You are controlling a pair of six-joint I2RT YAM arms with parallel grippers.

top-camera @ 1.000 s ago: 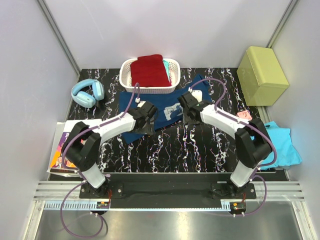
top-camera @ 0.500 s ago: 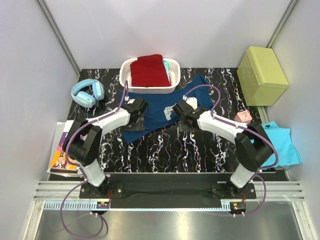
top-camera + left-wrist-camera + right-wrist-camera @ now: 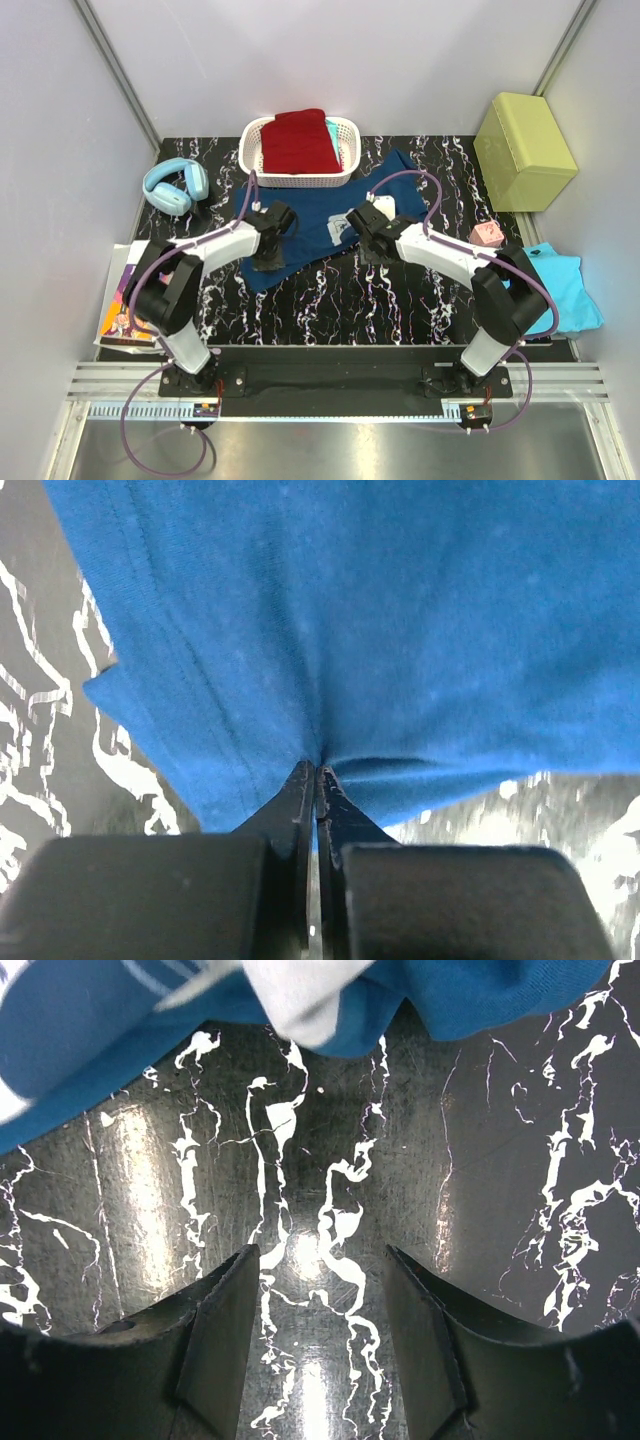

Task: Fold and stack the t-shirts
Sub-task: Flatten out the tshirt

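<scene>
Left gripper (image 3: 316, 769) pinches navy t-shirt (image 3: 420, 620), perhaps its hem — right gripper (image 3: 321, 1256) gapes.

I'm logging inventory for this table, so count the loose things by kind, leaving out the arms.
T-shirts: 4 (blue t-shirt, dark red t-shirt, two turquoise t-shirts)
White basket: 1
Light blue headphones: 1
Yellow-green box: 1
Magazine: 1
Small pink item: 1
Total: 9
</scene>
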